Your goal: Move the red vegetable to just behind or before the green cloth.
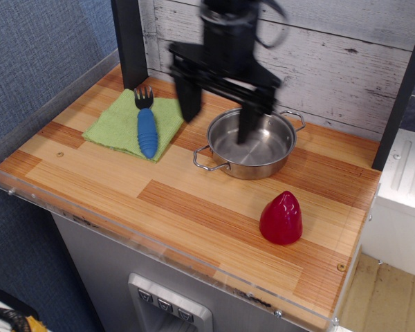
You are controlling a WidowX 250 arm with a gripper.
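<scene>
The red vegetable (281,218), a glossy dark-red cone-shaped dome, stands on the wooden counter at the front right. The green cloth (122,123) lies at the back left with a blue-handled fork (146,128) on it. My gripper (218,117) hangs open and empty above the left part of the steel pot, its two black fingers (189,97) spread wide. It is blurred by motion. It is between the cloth and the vegetable, well apart from both.
A steel pot (252,142) with two handles stands at the back middle, partly under the gripper. A clear acrylic rim (159,243) runs along the counter's front edge. A whitewashed plank wall (346,62) stands behind.
</scene>
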